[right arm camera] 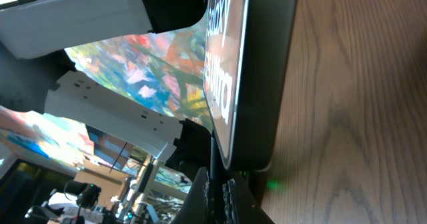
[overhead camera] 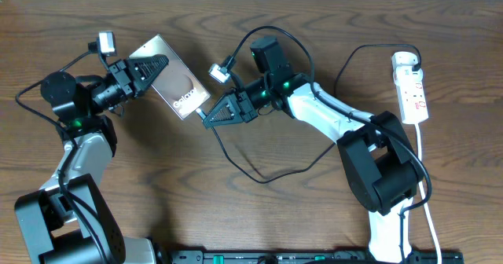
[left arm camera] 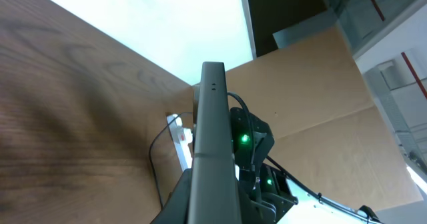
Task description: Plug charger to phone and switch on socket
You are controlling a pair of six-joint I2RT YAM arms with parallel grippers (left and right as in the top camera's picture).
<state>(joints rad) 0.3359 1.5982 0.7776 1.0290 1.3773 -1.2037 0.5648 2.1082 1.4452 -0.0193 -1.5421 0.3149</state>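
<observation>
The phone (overhead camera: 174, 83) is lifted and tilted at the left-centre of the table, screen lettering showing. My left gripper (overhead camera: 161, 66) is shut on its flat faces; in the left wrist view the phone (left arm camera: 213, 131) runs up the middle, edge on. My right gripper (overhead camera: 206, 118) is shut on the charger (overhead camera: 259, 176) right at the phone's lower end. In the right wrist view the thin cable (right arm camera: 215, 177) runs between the fingers up to the phone (right arm camera: 263, 71). The plug tip is hidden there. The socket (overhead camera: 411, 87) lies at the far right, away from both grippers.
The charger's black cable loops across the table's middle and back up towards the socket. The socket's white cord (overhead camera: 428, 187) runs down the right side past the right arm's base (overhead camera: 385, 174). The socket (left arm camera: 181, 144) also shows small in the left wrist view.
</observation>
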